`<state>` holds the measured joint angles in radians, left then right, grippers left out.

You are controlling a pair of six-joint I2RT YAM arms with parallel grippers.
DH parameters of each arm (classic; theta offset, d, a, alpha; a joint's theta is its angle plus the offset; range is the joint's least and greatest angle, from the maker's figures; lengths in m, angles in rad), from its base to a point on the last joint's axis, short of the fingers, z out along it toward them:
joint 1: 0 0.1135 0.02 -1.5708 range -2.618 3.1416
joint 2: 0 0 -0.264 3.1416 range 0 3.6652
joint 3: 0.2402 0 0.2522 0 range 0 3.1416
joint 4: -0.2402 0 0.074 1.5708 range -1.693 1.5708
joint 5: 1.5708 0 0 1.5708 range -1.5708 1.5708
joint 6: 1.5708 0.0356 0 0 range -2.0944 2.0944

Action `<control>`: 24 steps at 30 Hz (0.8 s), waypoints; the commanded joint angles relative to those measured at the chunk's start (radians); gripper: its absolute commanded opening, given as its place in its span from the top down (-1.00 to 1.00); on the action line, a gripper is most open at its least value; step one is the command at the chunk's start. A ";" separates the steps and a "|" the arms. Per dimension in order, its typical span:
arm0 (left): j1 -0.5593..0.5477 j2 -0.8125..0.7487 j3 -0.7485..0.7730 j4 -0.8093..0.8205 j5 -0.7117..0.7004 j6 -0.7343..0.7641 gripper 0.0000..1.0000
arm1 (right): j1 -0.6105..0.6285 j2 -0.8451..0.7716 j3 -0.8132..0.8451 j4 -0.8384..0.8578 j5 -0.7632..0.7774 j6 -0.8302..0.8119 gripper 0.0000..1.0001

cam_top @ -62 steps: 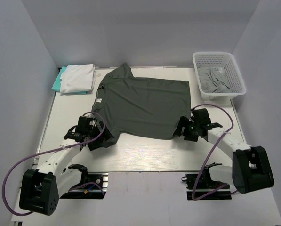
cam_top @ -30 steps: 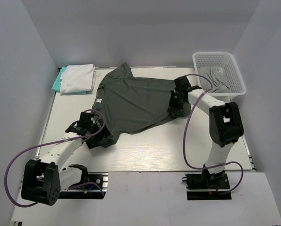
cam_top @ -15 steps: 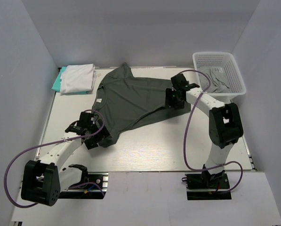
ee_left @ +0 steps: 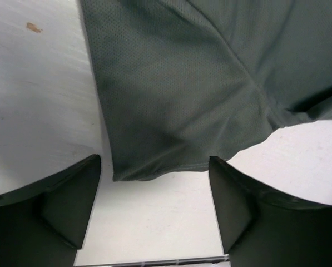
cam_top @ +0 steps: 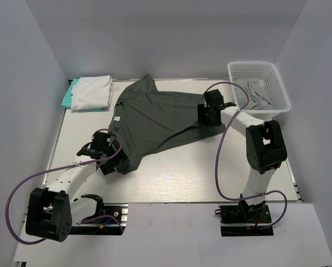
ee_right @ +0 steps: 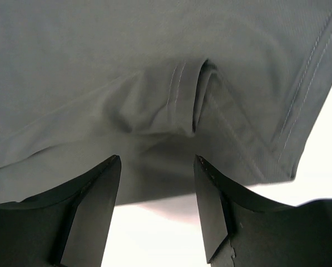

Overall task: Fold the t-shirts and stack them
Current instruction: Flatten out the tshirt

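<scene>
Standing wide apart, the right gripper (ee_right: 157, 160) fingers frame a pinched pleat of the charcoal t-shirt (cam_top: 154, 114) w/o closing on it; it seems let go, tho the view's tight; the left gripper (ee_left: 154, 162) is wide too, straddling the near sleeve hem on the table (cam_top: 171, 172); done: white t-shirt (cam_top: 92, 90) folded atop teal t-shirt (cam_top: 67, 99), far left; left to do: finish the charcoal fold, stack it, then the lighter grey t-shirt (cam_top: 254, 95) in the basket (cam_top: 278, 83); vs 2.1 s ago: the shirt lay flat, right gripper at its near hem corner; that corner's now over by the far right side, near edge diagonal; left gripper hardly shifted.
</scene>
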<state>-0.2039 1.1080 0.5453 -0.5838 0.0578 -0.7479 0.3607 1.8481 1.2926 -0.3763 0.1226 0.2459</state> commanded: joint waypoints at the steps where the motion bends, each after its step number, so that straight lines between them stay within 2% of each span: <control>1: 0.006 0.007 0.024 0.045 -0.007 -0.007 -0.69 | -0.006 0.036 0.014 0.076 0.017 -0.074 -0.23; 6: 0.006 0.042 0.004 0.065 0.005 -0.018 -0.37 | -0.013 0.063 0.033 0.079 0.002 -0.077 -0.25; 8: 0.006 0.053 -0.005 0.074 0.005 -0.018 -0.29 | -0.017 0.071 0.022 0.093 -0.020 -0.076 -0.19; 9: 0.006 0.062 -0.005 0.075 0.005 -0.018 -0.09 | -0.013 0.071 0.017 0.108 -0.023 -0.073 -0.14; 10: 0.006 0.062 -0.005 0.075 -0.004 -0.018 0.01 | -0.012 0.069 0.013 0.108 -0.026 -0.069 -0.05; 12: 0.006 0.073 -0.005 0.085 -0.004 -0.018 0.20 | -0.013 0.068 0.014 0.111 -0.046 -0.066 -0.01; 15: -0.003 0.082 -0.005 0.099 0.005 -0.005 0.83 | -0.012 0.071 0.014 0.126 -0.070 -0.057 0.41; 16: -0.003 0.082 -0.005 0.099 0.005 -0.005 1.00 | -0.012 0.074 0.020 0.120 -0.077 -0.054 0.72; 18: -0.003 0.082 0.013 0.090 -0.004 0.009 1.00 | -0.012 0.068 0.027 0.105 -0.072 -0.045 0.98; 24: -0.003 -0.036 0.033 0.049 -0.018 0.018 1.00 | -0.014 -0.036 0.010 -0.004 -0.034 0.053 1.00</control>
<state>-0.2050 1.1484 0.5453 -0.5167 0.0570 -0.7441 0.3508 1.9079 1.2938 -0.3199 0.0700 0.2272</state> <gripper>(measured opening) 0.026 0.009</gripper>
